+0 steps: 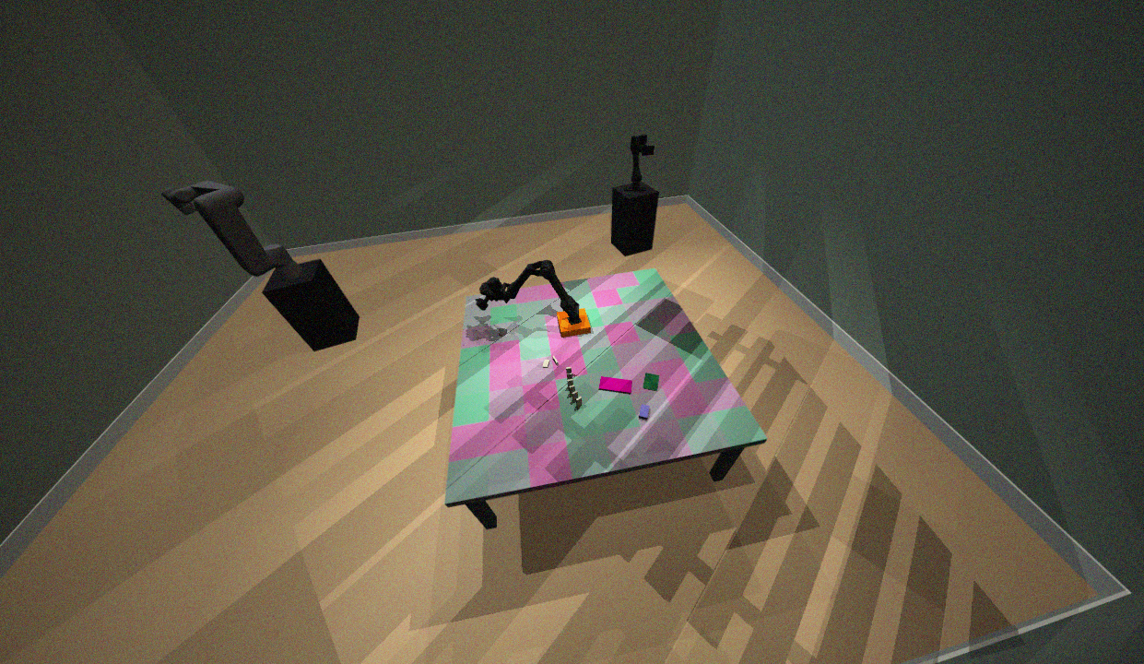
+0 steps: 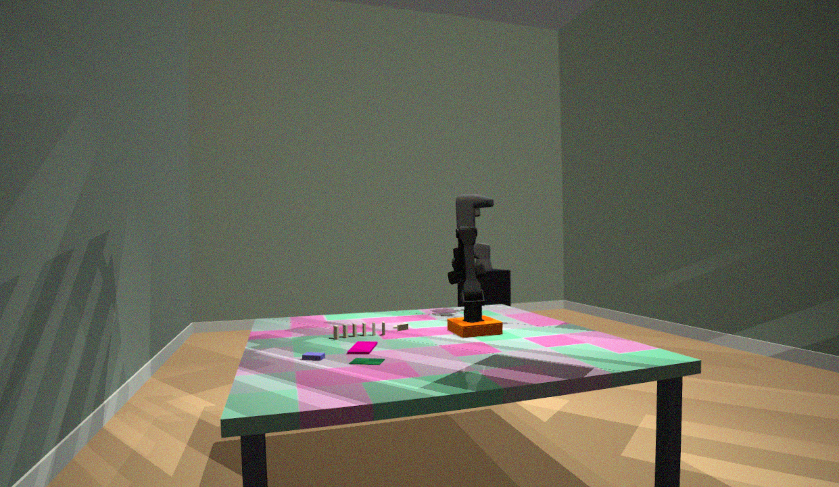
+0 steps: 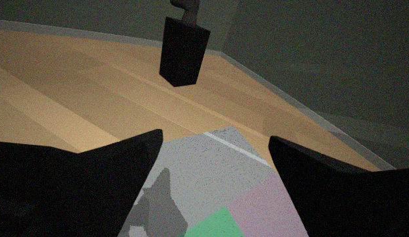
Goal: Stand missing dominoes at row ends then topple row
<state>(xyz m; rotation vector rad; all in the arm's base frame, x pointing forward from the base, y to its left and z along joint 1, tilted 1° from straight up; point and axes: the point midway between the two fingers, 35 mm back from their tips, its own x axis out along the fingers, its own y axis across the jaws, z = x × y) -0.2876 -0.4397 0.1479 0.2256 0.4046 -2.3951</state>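
Observation:
Several small cream dominoes (image 1: 571, 384) (image 2: 364, 329) stand upright in a short, evenly spaced row on the patchwork table. Two loose cream dominoes lie beyond the row's end nearer the arm's base: one pale piece (image 1: 546, 363) and one thinner-looking piece (image 1: 555, 360) just beside it. In the exterior view the loose pieces (image 2: 402, 327) overlap low on the table, right of the row. My gripper (image 1: 482, 304) (image 3: 215, 138) is open and empty, raised above the table's far left corner area, away from all dominoes. In the exterior view the arm partly hides it.
A magenta block (image 1: 615, 385) (image 2: 362, 348), a dark green flat piece (image 1: 650, 381) (image 2: 367, 361) and a blue-violet block (image 1: 643, 411) (image 2: 314, 356) lie to one side of the row. The arm's orange base (image 1: 573, 323) (image 2: 474, 327) stands on the table (image 1: 509, 479). Two other arms stand on black pedestals off the table.

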